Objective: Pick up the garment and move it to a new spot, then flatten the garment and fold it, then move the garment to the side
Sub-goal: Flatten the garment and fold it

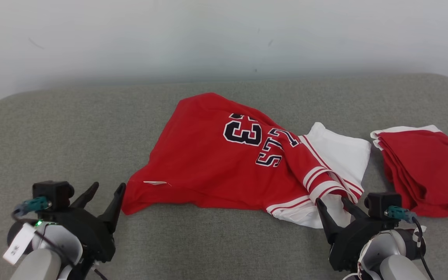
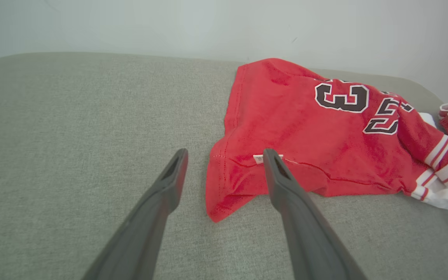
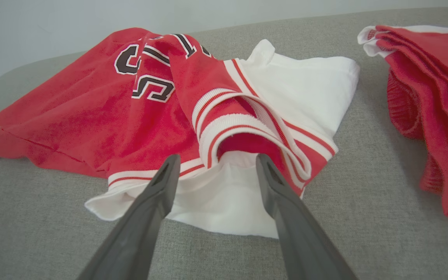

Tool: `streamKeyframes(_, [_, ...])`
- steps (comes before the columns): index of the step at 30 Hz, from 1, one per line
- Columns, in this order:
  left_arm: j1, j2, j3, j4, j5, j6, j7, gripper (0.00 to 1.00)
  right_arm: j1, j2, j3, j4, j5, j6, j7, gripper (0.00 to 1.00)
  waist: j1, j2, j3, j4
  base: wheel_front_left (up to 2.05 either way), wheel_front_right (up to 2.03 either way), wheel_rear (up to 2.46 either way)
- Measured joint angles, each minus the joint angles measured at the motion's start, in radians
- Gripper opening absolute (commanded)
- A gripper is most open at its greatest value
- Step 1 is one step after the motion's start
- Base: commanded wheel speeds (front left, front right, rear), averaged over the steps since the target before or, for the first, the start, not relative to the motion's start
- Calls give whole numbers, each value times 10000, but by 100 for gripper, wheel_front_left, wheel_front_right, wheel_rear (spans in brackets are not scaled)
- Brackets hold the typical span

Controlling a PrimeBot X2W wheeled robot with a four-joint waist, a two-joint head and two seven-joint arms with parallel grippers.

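Now: two open grippers flank the crumpled jersey point(image 1: 224, 167)

Plainly, the first step has not begun: the red jersey lies bunched in the middle of the grey padded surface point(image 1: 53, 136), numerals creased and its striped trim point(image 1: 317, 181) twisted over the white part.

The left gripper point(image 1: 109, 185) sits just beside the near-left corner, close to the small white tag point(image 1: 156, 182). Its fingers are spread wide with nothing between them. The right gripper point(image 1: 331, 200) is equally released and empty. In its wrist view the fingers straddle the white hem at the near-right edge, though whether they touch the cloth I cannot tell.

That spacing looks deliberate. One gripper at each end of the near edge would let both pinch together, so the cloth lifts spread out, not in a lump.

A folded red pile point(image 1: 418, 167) rests to the right, near the jersey but apart from it. It probably marks the side where finished pieces go, which would explain why the middle is kept for flattening and folding
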Motion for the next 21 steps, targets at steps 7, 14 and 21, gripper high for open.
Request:
streamKeyframes(7, [-1042, -337, -416, 1290, 4, -169, 903, 100, -255, -157, -12, 125, -151, -148, 337, 100, -1, 0, 434, -176, 0, 0, 0])
streamKeyframes(14, [-1943, -717, -487, 2247, 2, -174, 1290, 100, -829, -169, 123, 334, -173, -219, 660, 100, -1, 0, 871, -292, 0, 0, 0])
streamKeyframes(21, [-2341, -1143, -786, 3066, 2, -387, 1452, 100, -940, -201, 224, 612, -203, -174, 886, 88, 0, 0, 1084, -182, 0, 0, 0])
